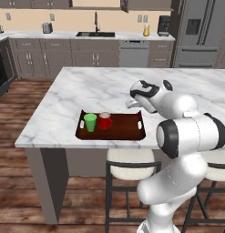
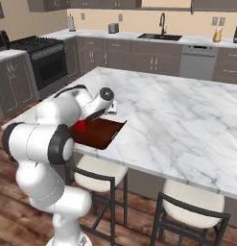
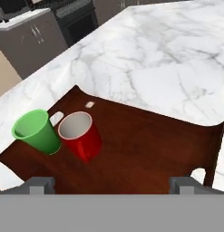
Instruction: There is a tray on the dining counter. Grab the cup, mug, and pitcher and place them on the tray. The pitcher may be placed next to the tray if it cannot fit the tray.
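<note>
Gripper (image 3: 111, 183), fingertips spread to full width and holding nothing, poised above the near edge of the tray (image 3: 145, 149). In the hand view, red mug (image 3: 80, 135) at about 10 o'clock from the fingertips, upright on the tray floor, white inside showing; green cup (image 3: 37, 131) just beside it at its 9 o'clock, also upright, close to or touching the mug. Right half of the tray bare. In the left base view, tray lying near the front edge of the dining counter (image 1: 86, 86), gripper at roughly 2 o'clock from the cup and mug. Amber-yellow pitcher (image 1: 146, 30) well apart, at about 12 o'clock on the back worktop beside the black sink (image 1: 96, 34), seen likewise in the right base view.

Step in hand, as judged: cup and mug delivered, pitcher outstanding. Next move calls for lifting clear of the two vessels without knocking them, then driving the base round to the back worktop to reach the pitcher.
</note>
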